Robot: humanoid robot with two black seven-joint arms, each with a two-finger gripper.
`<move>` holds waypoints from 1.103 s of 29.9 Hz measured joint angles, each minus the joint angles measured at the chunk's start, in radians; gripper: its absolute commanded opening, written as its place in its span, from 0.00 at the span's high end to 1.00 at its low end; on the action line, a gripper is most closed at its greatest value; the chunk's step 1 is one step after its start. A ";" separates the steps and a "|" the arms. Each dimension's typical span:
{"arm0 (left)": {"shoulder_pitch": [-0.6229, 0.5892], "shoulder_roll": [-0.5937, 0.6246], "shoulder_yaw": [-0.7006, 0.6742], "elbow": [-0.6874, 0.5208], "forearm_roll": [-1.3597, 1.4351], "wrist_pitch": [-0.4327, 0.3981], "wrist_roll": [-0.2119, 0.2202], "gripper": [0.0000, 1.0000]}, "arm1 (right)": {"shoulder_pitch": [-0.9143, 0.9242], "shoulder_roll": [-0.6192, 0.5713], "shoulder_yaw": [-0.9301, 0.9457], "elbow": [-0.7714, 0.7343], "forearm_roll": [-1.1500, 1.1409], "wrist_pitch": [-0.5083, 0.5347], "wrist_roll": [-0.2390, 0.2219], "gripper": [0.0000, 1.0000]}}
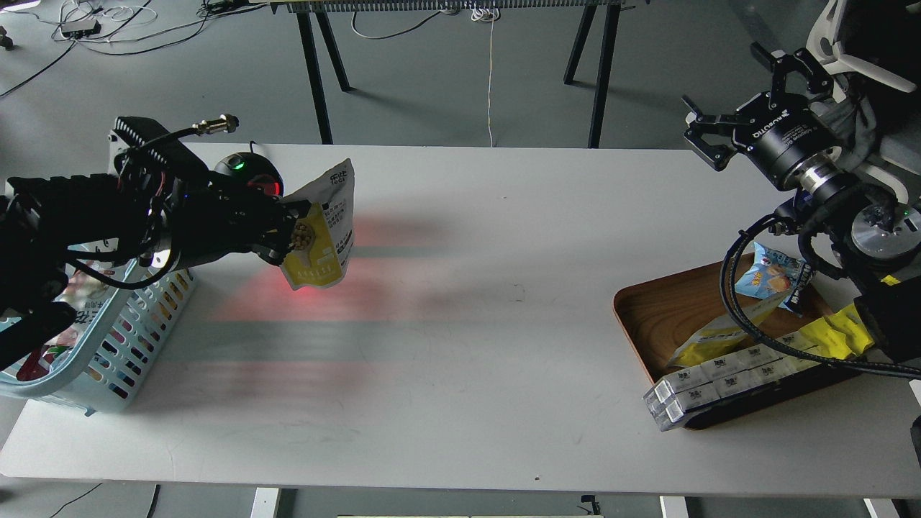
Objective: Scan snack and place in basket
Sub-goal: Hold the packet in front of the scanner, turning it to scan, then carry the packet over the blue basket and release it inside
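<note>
My left gripper [288, 234] is shut on the snack [324, 229], a flat pouch with a white top and yellow lower half. It hangs upright above the table, just right of a black round scanner [246, 171] with a green light. Red scanner light falls on the pouch's bottom and on the table. The light blue basket [119, 338] stands at the table's left edge, below and left of my left arm, with packets inside. My right gripper [734, 101] is open and empty, high above the table's far right corner.
A brown wooden tray [665, 316] at the right holds a small blue packet [766, 277], yellow wrappers [838, 332] and a row of white boxes [709, 381]. Black cables hang from my right arm over the tray. Black table legs stand on the floor behind.
</note>
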 measured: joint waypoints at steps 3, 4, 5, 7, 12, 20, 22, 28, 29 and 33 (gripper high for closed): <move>-0.011 -0.013 0.000 0.000 0.000 0.000 0.000 0.99 | 0.000 0.000 0.000 -0.001 0.000 0.001 0.000 0.01; -0.016 -0.021 0.000 0.000 0.000 0.000 0.001 0.99 | 0.000 0.000 0.000 -0.001 0.000 0.001 0.000 0.01; -0.022 -0.025 0.002 0.000 0.000 0.000 0.001 0.99 | 0.000 0.000 0.000 -0.001 0.000 0.001 0.000 0.01; -0.041 -0.032 0.018 0.000 0.001 0.000 0.002 0.99 | 0.000 -0.001 0.001 -0.001 0.000 0.002 0.000 0.01; -0.125 -0.049 0.097 0.004 0.012 0.000 0.003 0.99 | -0.001 -0.002 0.003 -0.001 0.000 0.002 0.000 0.01; -0.238 -0.089 0.223 0.031 0.054 0.000 0.004 0.99 | -0.002 -0.002 0.003 -0.001 0.000 0.002 0.000 0.01; -0.250 -0.101 0.234 0.042 0.075 0.000 0.004 0.99 | -0.002 -0.002 0.003 -0.001 0.000 0.002 0.000 0.01; -0.264 -0.133 0.239 0.066 0.107 0.000 0.004 0.99 | -0.002 -0.002 0.003 -0.001 0.000 0.002 0.000 0.01; -0.265 -0.134 0.239 0.066 0.108 0.000 0.004 0.99 | -0.002 -0.003 0.003 -0.001 0.000 0.002 0.000 0.01; -0.275 -0.134 0.221 0.066 0.108 0.000 -0.001 0.99 | -0.002 -0.003 0.003 -0.001 0.000 0.002 0.000 0.01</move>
